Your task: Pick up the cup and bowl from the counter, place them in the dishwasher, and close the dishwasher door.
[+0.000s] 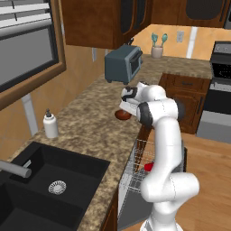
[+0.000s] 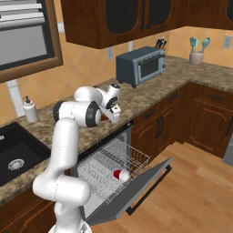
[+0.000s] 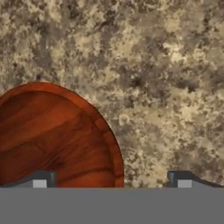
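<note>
The dark reddish-brown bowl [image 3: 52,135] sits on the speckled counter [image 3: 166,78] near its front edge and shows as a low brown shape [image 1: 122,115] under the hand. My gripper [image 3: 111,180] hangs open just above it. One fingertip [image 3: 41,179] is over the bowl's inside, the other is over bare counter, and the rim runs between them. The gripper [image 1: 124,108] points down from the bent arm. The red cup [image 2: 120,175] lies in the white wire rack [image 2: 113,159] of the dishwasher, also seen as a red spot [image 1: 148,166]. The dishwasher door [image 2: 141,189] is dropped open.
A grey toaster oven [image 2: 140,66] stands further along the counter. A white soap bottle [image 1: 50,124] stands by the black sink [image 1: 49,180]. A stove [image 1: 221,90] is at the far right, dark cabinets [image 2: 205,113] line the corner, and wooden floor lies beyond the open door.
</note>
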Controlling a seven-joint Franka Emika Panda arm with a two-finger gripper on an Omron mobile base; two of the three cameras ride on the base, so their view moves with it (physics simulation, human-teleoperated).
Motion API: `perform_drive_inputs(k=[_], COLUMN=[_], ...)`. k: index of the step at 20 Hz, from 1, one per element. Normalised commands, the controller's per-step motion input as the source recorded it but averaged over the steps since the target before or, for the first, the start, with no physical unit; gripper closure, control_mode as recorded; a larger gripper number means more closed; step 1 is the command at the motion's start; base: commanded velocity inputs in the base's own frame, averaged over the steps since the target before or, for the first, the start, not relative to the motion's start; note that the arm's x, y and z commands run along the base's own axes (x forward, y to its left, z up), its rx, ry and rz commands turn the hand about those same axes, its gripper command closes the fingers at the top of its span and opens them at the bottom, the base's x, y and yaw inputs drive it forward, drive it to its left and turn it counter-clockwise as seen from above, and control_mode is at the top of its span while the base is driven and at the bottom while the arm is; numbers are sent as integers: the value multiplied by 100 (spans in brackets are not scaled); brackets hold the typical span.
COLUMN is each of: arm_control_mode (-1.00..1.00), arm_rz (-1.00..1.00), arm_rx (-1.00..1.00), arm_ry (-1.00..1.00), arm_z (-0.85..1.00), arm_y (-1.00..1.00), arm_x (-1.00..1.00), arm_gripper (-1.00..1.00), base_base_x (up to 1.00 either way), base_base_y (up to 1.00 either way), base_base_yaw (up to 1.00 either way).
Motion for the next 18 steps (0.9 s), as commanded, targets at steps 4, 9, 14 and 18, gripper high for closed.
perform_drive_inputs(k=[4, 9, 14, 18], arm_control_mode=[-100, -100, -100, -100], arm_rz=[0, 0, 0, 0], arm_rx=[0, 0, 0, 0], arm_ry=[0, 0, 0, 0], arm_z=[-16, -11, -2, 0], arm_y=[7, 13, 1, 0], arm_x=[21, 18, 16, 4], arm_gripper=[-100, 100, 100, 100], base_base_x=[0, 0, 0, 0], base_base_y=[0, 0, 0, 0], base_base_yaw=[0, 0, 0, 0])
